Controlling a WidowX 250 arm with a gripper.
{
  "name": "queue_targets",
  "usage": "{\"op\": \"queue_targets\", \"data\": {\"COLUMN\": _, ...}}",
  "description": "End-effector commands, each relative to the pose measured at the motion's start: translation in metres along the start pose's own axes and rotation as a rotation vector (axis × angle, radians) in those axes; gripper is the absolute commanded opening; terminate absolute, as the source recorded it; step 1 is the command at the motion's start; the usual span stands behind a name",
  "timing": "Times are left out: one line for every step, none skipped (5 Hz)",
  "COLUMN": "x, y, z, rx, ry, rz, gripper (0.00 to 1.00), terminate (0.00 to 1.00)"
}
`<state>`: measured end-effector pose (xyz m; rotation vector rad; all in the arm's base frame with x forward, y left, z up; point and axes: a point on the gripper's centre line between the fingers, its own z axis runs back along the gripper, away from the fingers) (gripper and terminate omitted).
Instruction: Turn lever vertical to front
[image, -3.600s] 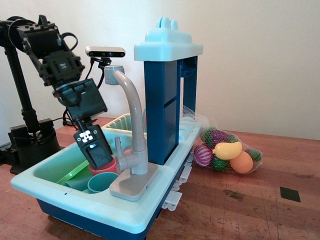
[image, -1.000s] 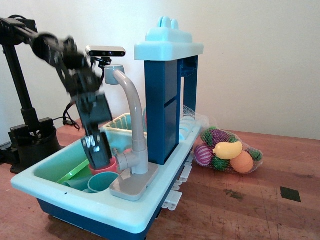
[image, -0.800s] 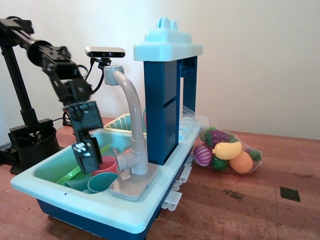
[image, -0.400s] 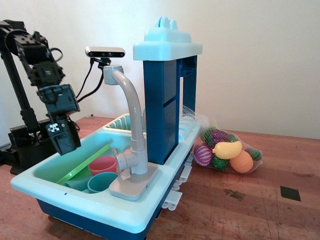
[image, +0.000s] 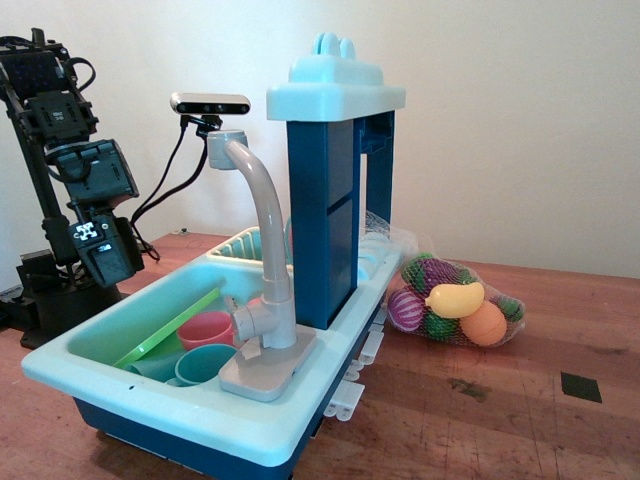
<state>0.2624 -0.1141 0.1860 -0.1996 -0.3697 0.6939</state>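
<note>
The toy faucet (image: 262, 300) stands on its grey base at the right rim of the light blue sink (image: 120, 385). Its stubby side cylinder (image: 243, 322) points left. The lever (image: 243, 340) no longer stands up from it; only a short grey piece shows low at the cylinder, turned toward the front. My black gripper (image: 102, 268) hangs at the far left, above the sink's left rim and well clear of the faucet. It holds nothing. Its fingers face away, so the gap between them does not show.
Pink and teal cups (image: 205, 330) and a green board (image: 165, 328) lie in the basin. A tall blue tower (image: 335, 200) rises behind the faucet. A net bag of toy fruit (image: 455, 305) lies to the right. A camera (image: 210, 103) and a black arm stand (image: 45, 280) are at the back left.
The gripper was down in the basin beside the faucet's lever, which stood upright. It has since lifted out and swung left. The lever now lies turned down toward the front.
</note>
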Motion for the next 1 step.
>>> {"op": "queue_targets", "data": {"x": 0.0076, "y": -0.0051, "z": 0.0095, "rx": -0.041, "ry": -0.019, "rz": 0.012, "gripper": 1.0, "terminate": 1.0}}
